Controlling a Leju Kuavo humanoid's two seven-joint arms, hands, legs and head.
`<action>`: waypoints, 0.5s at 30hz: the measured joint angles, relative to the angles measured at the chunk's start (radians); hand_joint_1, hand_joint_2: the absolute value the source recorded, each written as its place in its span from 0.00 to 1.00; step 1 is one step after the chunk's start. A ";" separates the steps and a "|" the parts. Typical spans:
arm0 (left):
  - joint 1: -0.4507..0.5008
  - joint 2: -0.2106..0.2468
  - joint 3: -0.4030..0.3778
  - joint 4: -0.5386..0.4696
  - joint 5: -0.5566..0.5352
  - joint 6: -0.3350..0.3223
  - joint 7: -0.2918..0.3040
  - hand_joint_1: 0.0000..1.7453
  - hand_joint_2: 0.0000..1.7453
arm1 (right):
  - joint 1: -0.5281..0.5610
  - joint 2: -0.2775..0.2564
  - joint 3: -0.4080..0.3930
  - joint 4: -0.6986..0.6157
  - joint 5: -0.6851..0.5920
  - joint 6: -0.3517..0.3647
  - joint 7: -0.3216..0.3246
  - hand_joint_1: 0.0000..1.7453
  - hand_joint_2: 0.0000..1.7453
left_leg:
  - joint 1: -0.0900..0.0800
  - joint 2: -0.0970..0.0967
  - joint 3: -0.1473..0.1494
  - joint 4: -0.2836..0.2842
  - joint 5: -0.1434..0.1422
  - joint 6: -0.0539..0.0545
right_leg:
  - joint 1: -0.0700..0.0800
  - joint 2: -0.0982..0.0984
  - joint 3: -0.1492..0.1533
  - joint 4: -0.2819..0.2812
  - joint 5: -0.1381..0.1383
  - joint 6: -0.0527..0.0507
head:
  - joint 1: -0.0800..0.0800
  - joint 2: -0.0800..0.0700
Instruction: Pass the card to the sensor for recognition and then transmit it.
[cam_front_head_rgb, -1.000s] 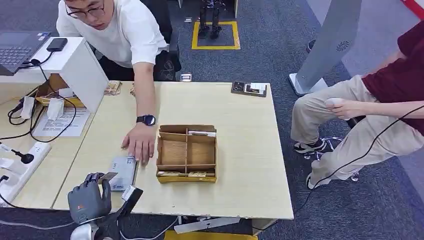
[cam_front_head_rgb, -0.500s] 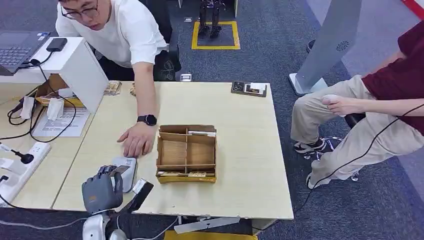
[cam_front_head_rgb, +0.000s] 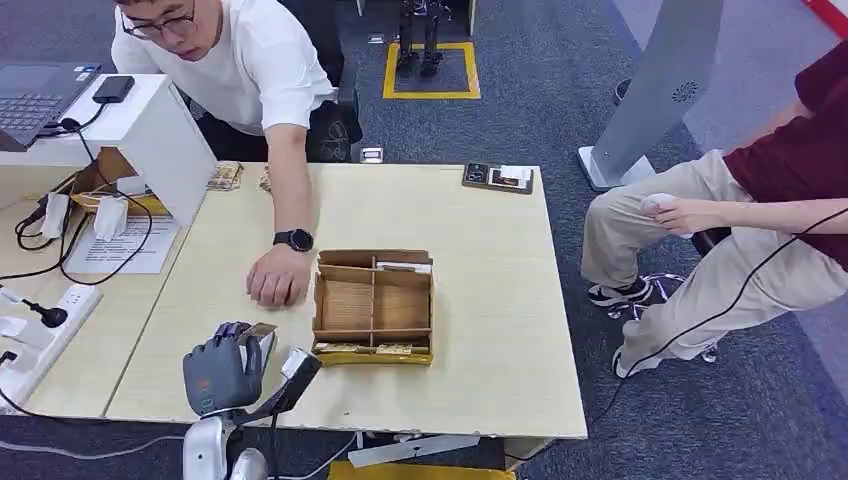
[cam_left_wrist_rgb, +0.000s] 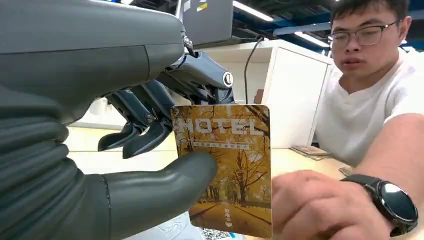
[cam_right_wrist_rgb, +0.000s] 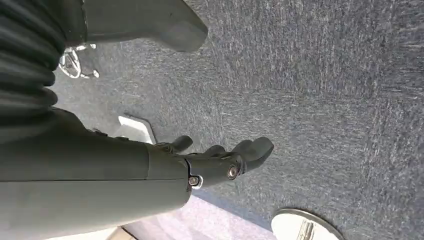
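Note:
My left hand (cam_front_head_rgb: 225, 368) hovers at the table's near left edge and pinches a yellow hotel card (cam_front_head_rgb: 259, 331) between thumb and fingers. In the left wrist view the card (cam_left_wrist_rgb: 230, 165) stands upright, printed face showing, with the thumb (cam_left_wrist_rgb: 165, 180) pressed on it. The grey sensor pad (cam_front_head_rgb: 266, 346) lies on the table right under that hand, mostly hidden by it. A strip of the pad (cam_left_wrist_rgb: 172, 231) shows below the card. My right hand (cam_right_wrist_rgb: 220, 160) hangs beside me over blue carpet, fingers apart and holding nothing.
A person in white rests a fist (cam_front_head_rgb: 277, 283) with a wristwatch on the table just beyond the sensor. A cardboard box with compartments (cam_front_head_rgb: 373, 305) stands right of my hand. A power strip (cam_front_head_rgb: 40, 330) and cables lie left. Another person (cam_front_head_rgb: 760, 200) sits at the right.
My left hand has moved right and forward with the card until it is over the sensor pad. The person's hand has drawn back off the pad and curled into a fist.

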 joint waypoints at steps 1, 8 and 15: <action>-0.002 0.001 -0.004 0.002 -0.011 0.000 0.022 1.00 1.00 | 0.000 0.000 0.001 0.000 0.000 0.000 0.000 0.00 1.00 | 0.000 0.000 0.000 0.000 0.000 0.000 | 0.000 0.000 0.000 0.000 0.000 0.000 | 0.000 0.000; -0.002 0.050 -0.104 0.017 -0.043 0.000 0.172 1.00 1.00 | -0.001 0.000 0.010 0.000 -0.004 0.001 0.000 0.00 1.00 | 0.000 0.000 0.000 0.000 0.000 0.000 | 0.000 0.000 0.000 0.000 0.000 0.000 | 0.000 0.000; -0.002 0.075 -0.143 0.020 -0.042 0.000 0.204 1.00 1.00 | -0.001 0.000 0.011 0.000 -0.008 0.001 0.001 0.00 1.00 | 0.000 0.000 0.000 0.000 0.000 0.000 | 0.000 0.000 0.000 0.000 0.000 0.000 | 0.000 0.000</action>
